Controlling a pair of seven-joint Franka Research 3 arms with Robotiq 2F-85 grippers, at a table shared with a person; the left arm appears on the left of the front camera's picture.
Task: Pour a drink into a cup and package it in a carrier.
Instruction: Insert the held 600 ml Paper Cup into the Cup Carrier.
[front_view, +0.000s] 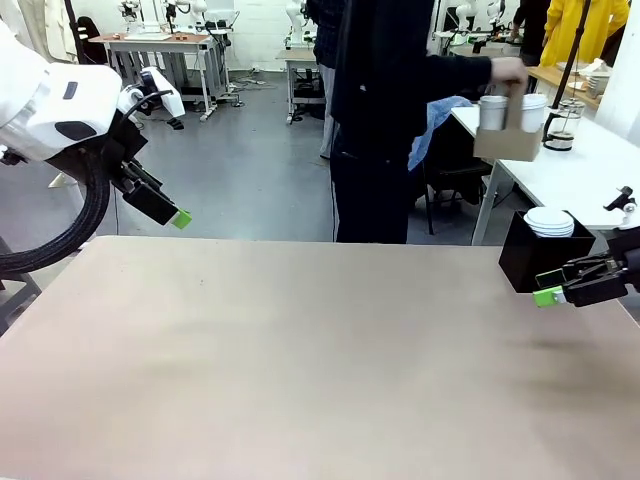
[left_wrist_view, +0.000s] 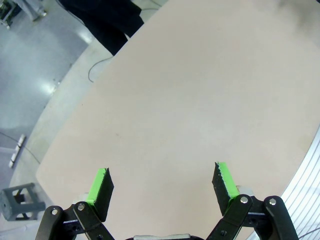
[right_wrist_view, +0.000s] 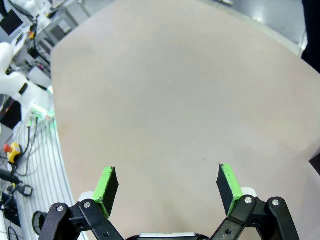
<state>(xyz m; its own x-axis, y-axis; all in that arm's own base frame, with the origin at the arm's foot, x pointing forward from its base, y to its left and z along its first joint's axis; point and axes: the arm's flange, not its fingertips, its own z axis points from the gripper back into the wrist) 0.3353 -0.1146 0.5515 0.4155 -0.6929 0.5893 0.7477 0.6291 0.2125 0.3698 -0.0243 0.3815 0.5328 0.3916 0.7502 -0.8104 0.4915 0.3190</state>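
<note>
Beyond the table (front_view: 300, 350), a person's hand (front_view: 510, 72) holds the carrier (front_view: 508, 142) with cups.
Left gripper (left_wrist_view: 162, 182) and right gripper (right_wrist_view: 167, 185) hover, fingers spread and empty.

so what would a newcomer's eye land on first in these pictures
Probably the person's hand at the far right, holding a brown cardboard cup carrier with white cups over a white side table. Nearer, both green-padded grippers, left and right, hang open over the beige table.

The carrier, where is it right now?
Front view, upper right: the carrier hangs from the person's hand above the white side table, beside the pitcher.
</note>
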